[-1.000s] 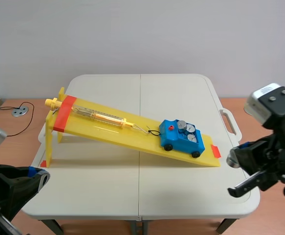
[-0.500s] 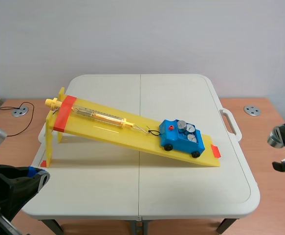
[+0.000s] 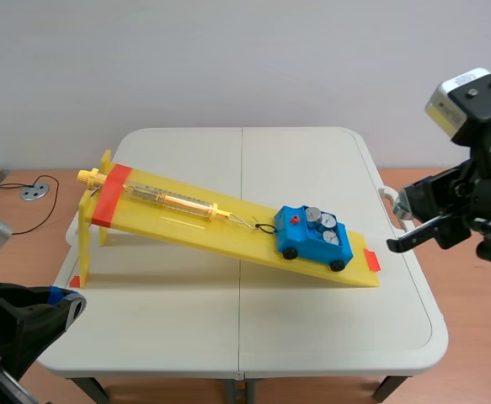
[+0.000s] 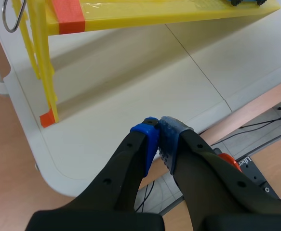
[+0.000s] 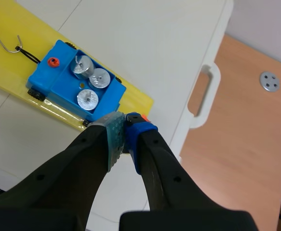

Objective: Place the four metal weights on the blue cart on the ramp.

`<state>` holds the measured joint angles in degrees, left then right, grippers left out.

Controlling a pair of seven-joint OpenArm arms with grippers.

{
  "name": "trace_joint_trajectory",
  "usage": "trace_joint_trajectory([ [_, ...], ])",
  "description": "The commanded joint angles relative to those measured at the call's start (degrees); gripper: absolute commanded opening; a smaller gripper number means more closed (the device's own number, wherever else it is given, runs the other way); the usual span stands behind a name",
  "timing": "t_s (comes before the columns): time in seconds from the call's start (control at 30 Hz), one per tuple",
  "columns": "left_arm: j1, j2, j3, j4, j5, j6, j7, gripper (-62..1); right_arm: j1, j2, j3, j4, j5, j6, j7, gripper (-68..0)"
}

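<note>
The metal weights (image 5: 100,77) sit in the blue cart (image 3: 312,236), which hasn't moved from the low end of the yellow ramp (image 3: 178,215), toward the table's (image 3: 312,328) right edge. My right gripper (image 5: 125,122) has swung up beyond that edge, fingers together and empty. My left gripper (image 4: 157,129), also closed, hangs off the near-left corner. I judge loading finished.

Table (image 3: 228,328) strip before the ramp (image 3: 186,220) — room to pass, blue cart (image 3: 314,237) (low end) blocks the slope

Bright even light; soft shadow beneath the ramp (image 3: 228,236).
</note>
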<state>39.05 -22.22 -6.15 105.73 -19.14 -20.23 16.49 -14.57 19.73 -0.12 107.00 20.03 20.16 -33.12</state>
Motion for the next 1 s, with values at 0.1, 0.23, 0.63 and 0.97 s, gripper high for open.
trace_joint_trajectory([
  [0.1, -1.14, 0.61, -0.94, 3.80, -2.51, -1.62, -4.85, -57.5, 8.74, -1.29, -2.10, -1.55, -2.03, -3.26, 10.36, -66.8],
  [0.23, -1.14, 0.61, -0.94, 3.80, -2.51, -1.64, -4.87, -57.5, 12.52, -2.75, -5.01, -5.16, -4.55, -4.35, 11.02, -66.8],
  [0.63, -1.14, 0.61, -0.94, 3.80, -2.51, -1.64, -4.85, -57.5, 20.15, -5.84, -10.64, -13.88, -7.96, -5.62, 12.26, -66.8],
  [0.97, -1.14, 0.79, -0.94, 3.80, -2.51, -1.64, -4.87, -57.5, 22.71, -7.54, -13.07, -18.86, -8.57, -5.64, 13.18, -66.9],
])
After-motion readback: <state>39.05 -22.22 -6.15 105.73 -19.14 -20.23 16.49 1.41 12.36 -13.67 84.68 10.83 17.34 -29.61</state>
